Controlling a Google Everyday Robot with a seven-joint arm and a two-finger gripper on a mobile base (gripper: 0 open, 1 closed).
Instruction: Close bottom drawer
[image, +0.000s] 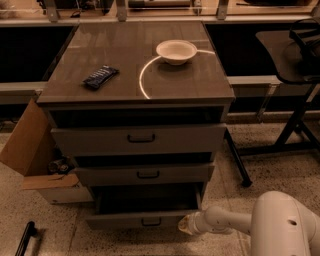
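- The bottom drawer (120, 220) sits at 6 o'clock in the view. It is the lowest of the grey cabinet (195, 82) and is pulled well out, with its dark inside showing above the slim front panel.
- The middle drawer (175, 174) and the top drawer (175, 139) each stand out a little as well. Neither is the one to shut.
- The gripper (185, 225) is at about 5 o'clock, low near the floor, right at the 3 o'clock end of the bottom drawer's front. It looks to be touching or just beside that end. Whether the claw is spread or pressed together cannot be told from here.
- The white arm (227, 221) reaches in from the 4 o'clock corner.
- Handling, as a judgement: the drawer looks stiff and rigid and should run straight on its slides. It seems to need only a firm, steady push, not a grasp.
- The small black bracket handle (150, 221) marks the panel's middle. A flat push near it, toward 12 o'clock, is less likely to skew the drawer than pressing at one end.
- On the cabinet top, a white bowl (176, 51) lies toward 1 o'clock and a dark packet (100, 77) toward 10 o'clock.
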